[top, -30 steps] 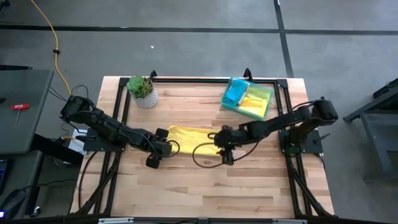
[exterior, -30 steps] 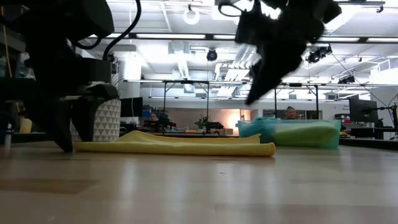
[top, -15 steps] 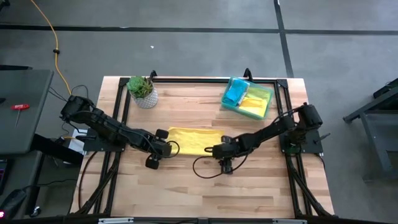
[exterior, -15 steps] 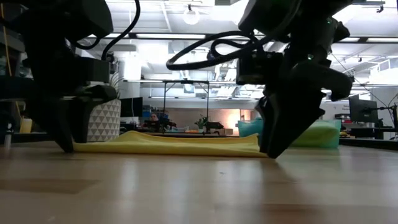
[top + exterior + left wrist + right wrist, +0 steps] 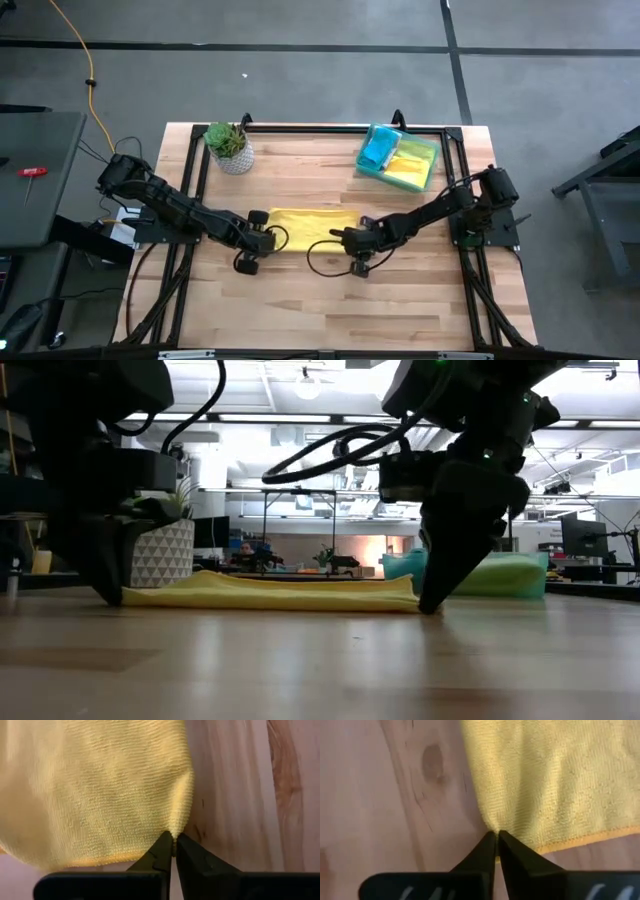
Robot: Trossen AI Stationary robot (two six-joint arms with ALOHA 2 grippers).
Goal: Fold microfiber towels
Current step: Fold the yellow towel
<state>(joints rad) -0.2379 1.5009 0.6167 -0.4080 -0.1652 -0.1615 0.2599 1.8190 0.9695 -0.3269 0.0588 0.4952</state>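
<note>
Near edge of worktop (image 5: 330, 310) bare wood, lots of free room w/ nothing on it, so a fold toward the front looks unobstructed.

Mid worktop: yellow towel (image 5: 305, 221) lies flat as a long strip, already doubled by the look of the low view. Left hand (image 5: 172, 851) closed, pinching the towel's edge on its side; fabric puckers up right at the tips. Right hand (image 5: 496, 851) closed too, pinching the opposite end's edge near the hemmed corner. One hand per end = prob. set up to lift both ends together and carry them over for the next fold, keeps cloth taut and square. Both grips v. shallow, only on the rim, so slip risk on lift.

Far side: green tray (image 5: 432, 163) w/ blue + yellow towels inside, well apart from strip. Potted plant (image 5: 229, 146) at far left corner, near left arm, clearance tighter there.
</note>
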